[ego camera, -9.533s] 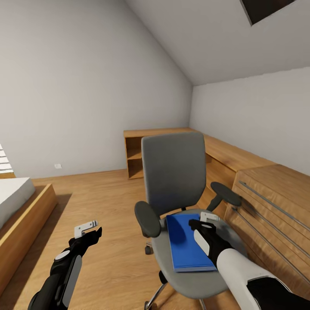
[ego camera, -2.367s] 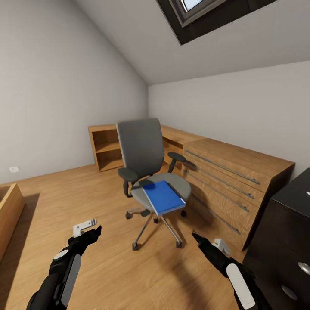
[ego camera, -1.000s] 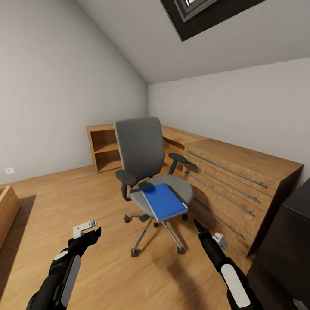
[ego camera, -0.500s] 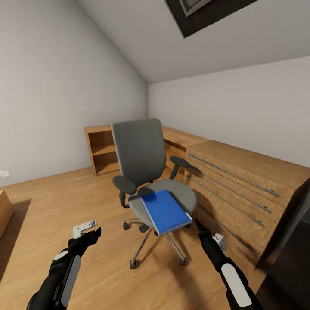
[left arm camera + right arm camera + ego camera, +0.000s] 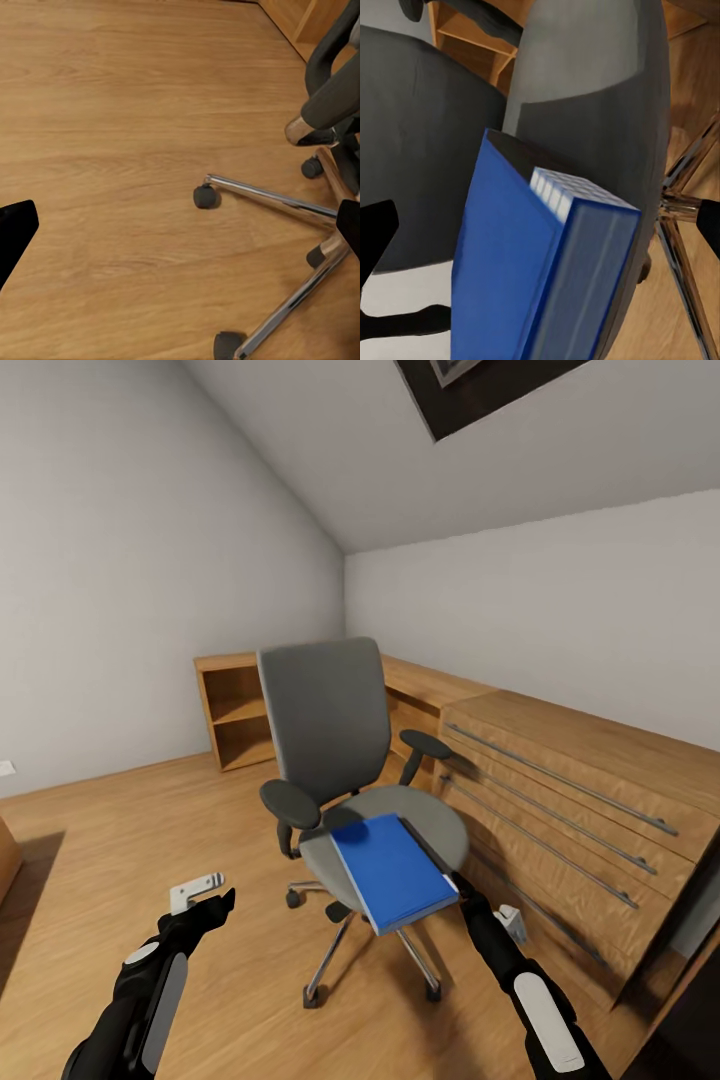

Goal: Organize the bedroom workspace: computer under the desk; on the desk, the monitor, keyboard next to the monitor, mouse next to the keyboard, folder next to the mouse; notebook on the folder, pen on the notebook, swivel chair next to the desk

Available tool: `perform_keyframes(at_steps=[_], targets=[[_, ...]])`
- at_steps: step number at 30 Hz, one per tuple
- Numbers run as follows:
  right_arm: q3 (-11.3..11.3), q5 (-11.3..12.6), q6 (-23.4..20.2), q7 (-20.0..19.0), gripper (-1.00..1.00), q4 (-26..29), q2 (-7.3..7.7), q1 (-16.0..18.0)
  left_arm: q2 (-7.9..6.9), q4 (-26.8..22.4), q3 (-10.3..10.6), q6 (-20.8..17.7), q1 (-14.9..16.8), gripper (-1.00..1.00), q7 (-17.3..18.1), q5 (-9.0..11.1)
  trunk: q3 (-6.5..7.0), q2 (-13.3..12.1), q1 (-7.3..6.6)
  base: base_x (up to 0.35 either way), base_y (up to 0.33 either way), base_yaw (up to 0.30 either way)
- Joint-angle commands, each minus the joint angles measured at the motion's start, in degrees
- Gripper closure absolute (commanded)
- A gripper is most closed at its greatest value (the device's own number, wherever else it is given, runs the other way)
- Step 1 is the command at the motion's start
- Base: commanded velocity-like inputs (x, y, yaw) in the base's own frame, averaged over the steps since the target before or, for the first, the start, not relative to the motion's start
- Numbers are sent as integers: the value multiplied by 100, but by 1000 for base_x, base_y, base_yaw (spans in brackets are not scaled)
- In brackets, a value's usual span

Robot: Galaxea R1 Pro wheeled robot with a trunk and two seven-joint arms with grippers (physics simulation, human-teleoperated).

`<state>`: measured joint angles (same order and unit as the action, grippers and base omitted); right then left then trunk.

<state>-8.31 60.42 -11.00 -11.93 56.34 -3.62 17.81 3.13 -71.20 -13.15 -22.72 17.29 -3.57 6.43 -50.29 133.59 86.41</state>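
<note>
Head view: a flat bright blue rectangular folder (image 5: 392, 870) with a pale edge lies on the grey padded seat of the swivel chair (image 5: 340, 760), its near corner overhanging the seat's front edge; its long axis runs from the chair back toward the robot, angled a little to the robot's right; the right gripper (image 5: 458, 883) sits just beside that near corner, far nearer than the left gripper (image 5: 205, 892), which hangs over bare wooden floor (image 5: 120, 840) well apart from the chair; whether the right fingers are parted cannot be told here.

Left wrist view: two black fingertips (image 5: 15, 229) stand wide apart, holding nothing; the chair's chrome base lies ahead.

Right wrist view: the folder's pale edge points straight at the camera, between the spread, empty fingertips (image 5: 376, 229); the folder is not yet grasped.
</note>
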Motion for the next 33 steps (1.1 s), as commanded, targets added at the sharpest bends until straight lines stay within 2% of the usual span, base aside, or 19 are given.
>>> perform_keyframes(at_steps=[1,26,33], targets=[[-24,49,-51,-16,-100,1,-9,3,3,-8,-4,-30,3,-100,-30,61,-6,2,-1,41,10,0],[-6,49,-51,121,-100,-1,-55,3,3,-8,-4,-31,3,-100,-30,64,-6,2,-1,6,1,0],[87,49,-51,135,-100,-1,-59,3,3,-32,-10,-31,3,-100,-30,76,-6,2,-1,0,0,0]])
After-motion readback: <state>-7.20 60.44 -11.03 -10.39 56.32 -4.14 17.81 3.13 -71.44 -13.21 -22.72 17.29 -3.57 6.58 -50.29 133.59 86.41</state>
